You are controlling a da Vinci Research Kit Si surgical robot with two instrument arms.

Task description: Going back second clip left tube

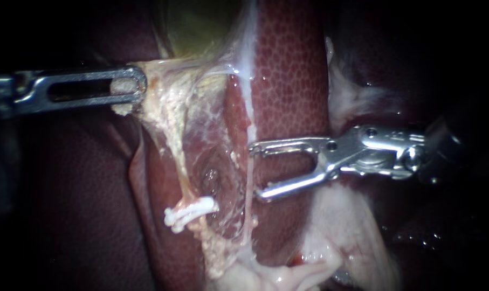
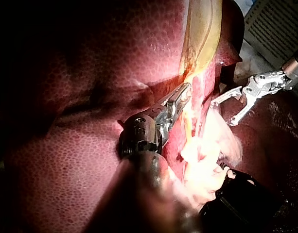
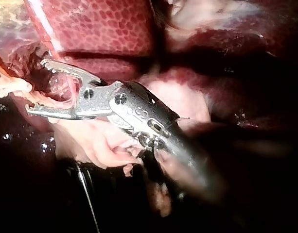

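My left instrument [image 1: 130, 89] comes in from the left, its slotted jaws shut on pale tissue [image 1: 163, 102] below the yellow-green gallbladder [image 1: 201, 21]. From that tissue the left tube [image 1: 178, 161] runs down to a white clip [image 1: 191, 211] fastened across it. My right instrument [image 1: 255, 171] comes in from the right with its jaws open and empty, well right of the clip. Their tips lie by a thin pale right tube [image 1: 249, 129]. The left wrist view shows my left instrument [image 2: 182, 99] gripping and my right instrument [image 2: 225, 110] open. In the right wrist view its jaws [image 3: 36, 86] are spread.
Mottled red liver [image 1: 293, 70] lies behind the right instrument's jaws and dark liver [image 1: 66, 205] fills the left. Pale fatty tissue [image 1: 341, 237] bulges under the right instrument's shaft. A raw hollow [image 1: 211, 173] sits between the two tubes.
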